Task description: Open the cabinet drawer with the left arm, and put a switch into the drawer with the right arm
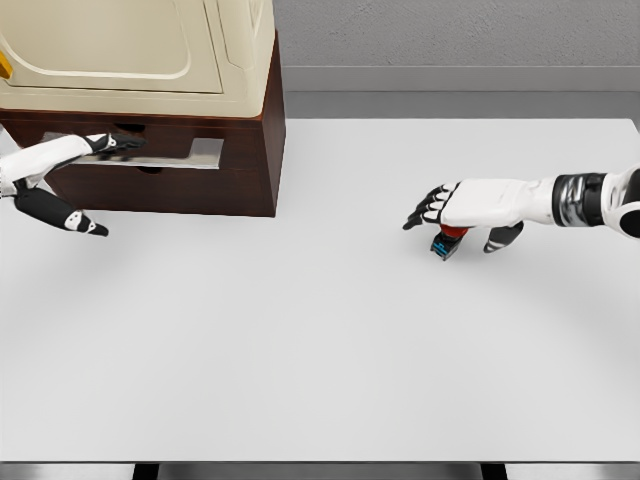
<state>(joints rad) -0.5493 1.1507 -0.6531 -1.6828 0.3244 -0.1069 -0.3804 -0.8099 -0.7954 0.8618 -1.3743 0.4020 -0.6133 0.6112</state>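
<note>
One switch [447,241], small, red and blue, sits on the white desk [330,350] at right, under the right hand [447,208], whose fingers are spread, not grasping. Its long axis is unclear. One cabinet [180,110] stands far left; the left hand [95,160] reaches its drawer [160,185], grip unclear.

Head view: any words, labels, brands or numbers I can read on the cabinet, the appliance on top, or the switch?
None readable.
Cabinet: plain brown front, no lettering.
Cream appliance on top: no visible text.
Switch under the right robot hand: red and blue parts show, too small and covered to show any marking.
</note>
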